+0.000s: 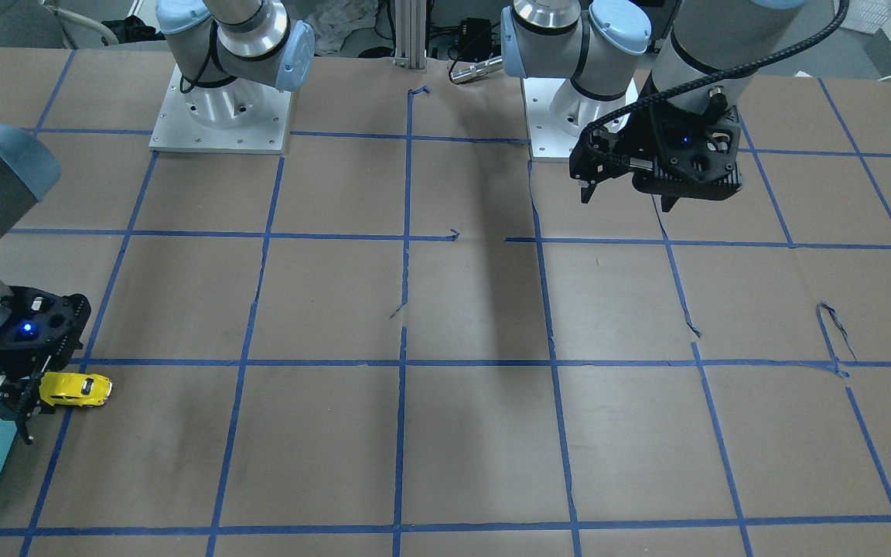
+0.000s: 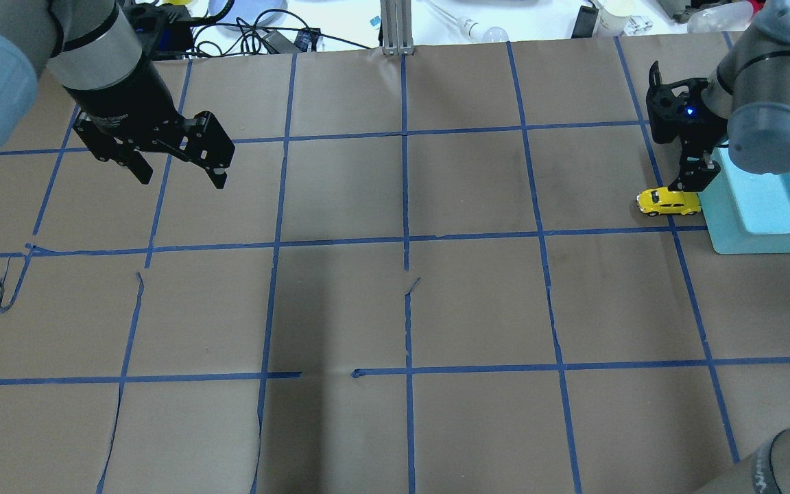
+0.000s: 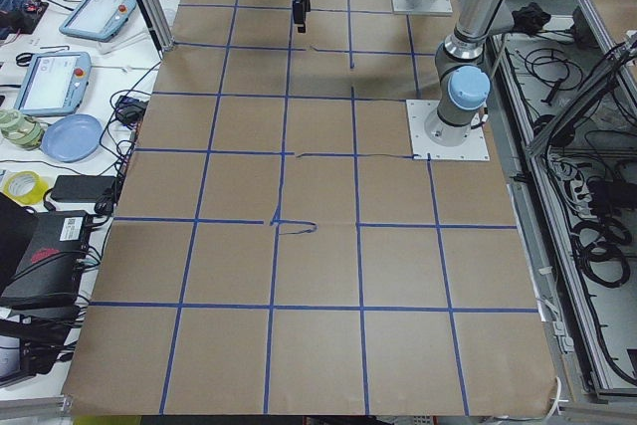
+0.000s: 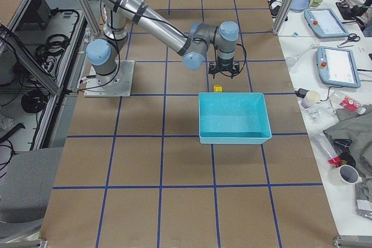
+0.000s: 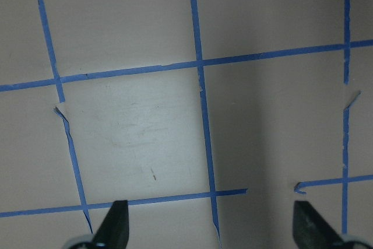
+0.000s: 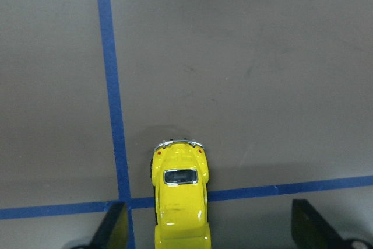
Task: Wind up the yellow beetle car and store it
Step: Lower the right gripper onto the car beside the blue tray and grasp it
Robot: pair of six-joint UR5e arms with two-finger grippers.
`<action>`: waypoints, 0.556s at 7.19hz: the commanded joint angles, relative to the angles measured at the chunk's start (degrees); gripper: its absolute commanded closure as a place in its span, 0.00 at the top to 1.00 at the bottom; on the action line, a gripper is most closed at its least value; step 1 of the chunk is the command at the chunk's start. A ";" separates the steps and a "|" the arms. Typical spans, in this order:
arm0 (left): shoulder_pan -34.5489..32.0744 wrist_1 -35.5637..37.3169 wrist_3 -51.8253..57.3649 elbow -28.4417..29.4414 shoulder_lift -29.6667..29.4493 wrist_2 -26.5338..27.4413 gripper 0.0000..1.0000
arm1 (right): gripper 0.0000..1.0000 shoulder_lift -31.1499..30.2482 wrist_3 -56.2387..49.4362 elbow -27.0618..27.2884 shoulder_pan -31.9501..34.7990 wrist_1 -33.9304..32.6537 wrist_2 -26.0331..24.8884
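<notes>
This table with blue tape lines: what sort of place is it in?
Probably a robotics lab: two robot arms bolted to a tape-gridded table, control tablets and loose cables alongside.

Table (image 2: 395, 309): brown paper cover, blue tape grid (image 2: 405, 206). Teal bin (image 2: 765, 241) on it; yellow beetle car (image 2: 668, 202) just beside the bin, on its wheels.
</notes>
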 commanded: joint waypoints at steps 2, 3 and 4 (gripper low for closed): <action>1.67 0.14 -2.15 -1.60 0.96 0.04 1.00 | 1.00 2.72 -7.88 1.44 -0.41 -2.39 -0.61; 1.76 0.22 -2.68 -1.61 1.14 0.04 1.00 | 1.00 3.77 -8.45 1.35 -0.41 -4.31 -0.53; 1.76 0.23 -2.77 -1.95 1.23 0.04 1.00 | 1.00 3.96 -9.59 1.17 -0.41 -4.42 -0.70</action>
